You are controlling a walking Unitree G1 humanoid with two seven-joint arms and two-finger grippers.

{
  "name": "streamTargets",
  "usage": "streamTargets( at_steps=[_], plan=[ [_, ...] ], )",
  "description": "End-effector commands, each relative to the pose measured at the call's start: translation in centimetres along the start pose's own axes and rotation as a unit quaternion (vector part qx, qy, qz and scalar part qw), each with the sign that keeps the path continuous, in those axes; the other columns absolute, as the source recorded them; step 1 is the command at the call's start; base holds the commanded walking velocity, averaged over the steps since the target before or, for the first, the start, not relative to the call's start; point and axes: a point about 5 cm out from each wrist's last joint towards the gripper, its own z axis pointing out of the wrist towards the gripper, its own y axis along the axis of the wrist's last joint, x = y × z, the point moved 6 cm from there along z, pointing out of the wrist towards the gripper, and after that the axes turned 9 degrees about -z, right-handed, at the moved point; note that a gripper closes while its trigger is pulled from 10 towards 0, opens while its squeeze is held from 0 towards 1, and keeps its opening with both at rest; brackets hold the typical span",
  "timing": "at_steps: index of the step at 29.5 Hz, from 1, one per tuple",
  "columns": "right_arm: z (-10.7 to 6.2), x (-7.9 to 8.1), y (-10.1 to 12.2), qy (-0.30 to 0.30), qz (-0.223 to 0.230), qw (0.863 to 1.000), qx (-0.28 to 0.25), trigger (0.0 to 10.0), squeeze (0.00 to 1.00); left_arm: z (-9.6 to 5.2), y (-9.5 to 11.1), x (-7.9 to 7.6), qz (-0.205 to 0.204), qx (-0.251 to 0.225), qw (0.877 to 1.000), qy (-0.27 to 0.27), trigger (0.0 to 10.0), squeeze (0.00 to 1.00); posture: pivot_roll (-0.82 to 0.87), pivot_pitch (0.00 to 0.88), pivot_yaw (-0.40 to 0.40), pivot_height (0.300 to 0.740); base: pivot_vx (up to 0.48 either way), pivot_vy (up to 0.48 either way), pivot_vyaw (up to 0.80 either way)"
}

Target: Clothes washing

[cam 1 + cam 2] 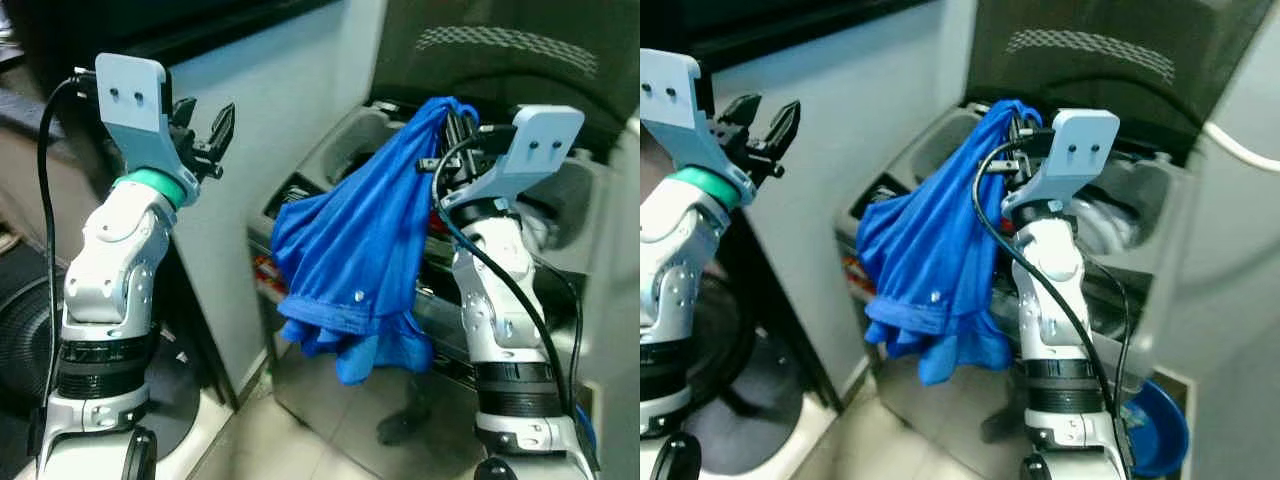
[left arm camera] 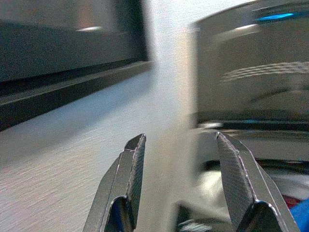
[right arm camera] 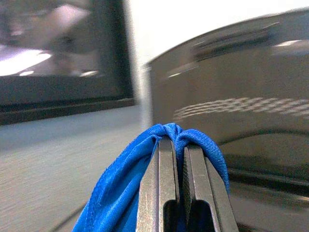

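A blue shirt [image 1: 360, 250] hangs bunched from my right gripper [image 1: 455, 125], which is shut on its top fold above the open top of the washing machine [image 1: 350, 140]. In the right wrist view the two fingers [image 3: 164, 193] press together with the blue shirt [image 3: 120, 198] draped over their tips. The cloth trails down in front of the machine's front panel. My left gripper [image 1: 205, 125] is raised at the left, open and holding nothing, beside a pale grey wall panel. Its fingers [image 2: 128, 183] stand apart in the left wrist view.
The washer's dark lid [image 1: 500, 50] stands raised behind the tub. A grey wall panel [image 1: 260, 120] rises between my arms. A blue basin [image 1: 1160, 430] sits on the floor at the right. A dark round object [image 1: 20, 340] lies at the lower left.
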Motion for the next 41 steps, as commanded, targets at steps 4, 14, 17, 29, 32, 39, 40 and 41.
streamTargets(
  at_steps=[4, 14, 17, 29, 32, 39, 40, 41],
  plan=[
    [0.1, 0.0, 0.6, -0.002, 0.004, 1.0, -0.013, 10.0, 0.0, -0.2, 0.1, 0.3, 0.001, -0.001, 1.0, 0.006, 10.0, 0.0, 0.09, 0.0, 0.076, 0.74, 0.0, 0.0, -0.8],
    [0.2, 0.1, 0.6, 0.0, 0.006, 1.0, -0.013, 10.0, 0.0, -0.2, -0.1, 0.2, -0.002, 0.001, 1.0, 0.006, 10.0, 0.0, 0.09, 0.0, 0.073, 0.74, 0.0, 0.0, -0.8],
    [0.2, 0.1, 0.6, 0.001, 0.006, 1.0, -0.013, 10.0, 0.0, -0.2, -0.1, 0.3, -0.002, 0.001, 1.0, 0.007, 10.0, 0.0, 0.08, 0.0, 0.073, 0.74, 0.0, 0.0, -0.8],
    [0.3, -0.5, 0.5, -0.012, 0.011, 1.0, -0.01, 10.0, 0.0, -0.3, -0.1, 0.4, -0.008, 0.001, 1.0, 0.011, 10.0, 0.0, 0.09, 0.0, 0.071, 0.74, 0.0, 0.0, -0.8],
    [0.3, -0.8, 0.4, -0.021, 0.014, 1.0, -0.008, 10.0, 0.0, -0.3, -0.1, 0.5, -0.01, 0.001, 1.0, 0.012, 10.0, 0.0, 0.09, 0.0, 0.07, 0.74, 0.0, 0.0, -0.8],
    [0.3, -0.7, 0.2, -0.017, 0.003, 1.0, -0.005, 10.0, 0.0, -0.3, -0.2, 0.5, -0.016, 0.002, 1.0, 0.015, 10.0, 0.0, 0.09, 0.0, 0.068, 0.74, 0.0, 0.085, -0.06],
    [0.3, -0.7, 0.2, -0.017, 0.003, 1.0, -0.005, 10.0, 0.0, -0.3, -0.2, 0.5, -0.016, 0.002, 1.0, 0.015, 10.0, 0.0, 0.09, 0.0, 0.068, 0.74, 0.0, 0.296, 0.0],
    [0.3, -0.7, 0.2, -0.016, 0.004, 1.0, -0.005, 10.0, 0.0, -0.4, -0.3, 0.5, -0.018, 0.003, 1.0, 0.015, 10.0, 0.0, 0.09, 0.0, 0.068, 0.74, 0.0, 0.48, 0.0]
  ],
)
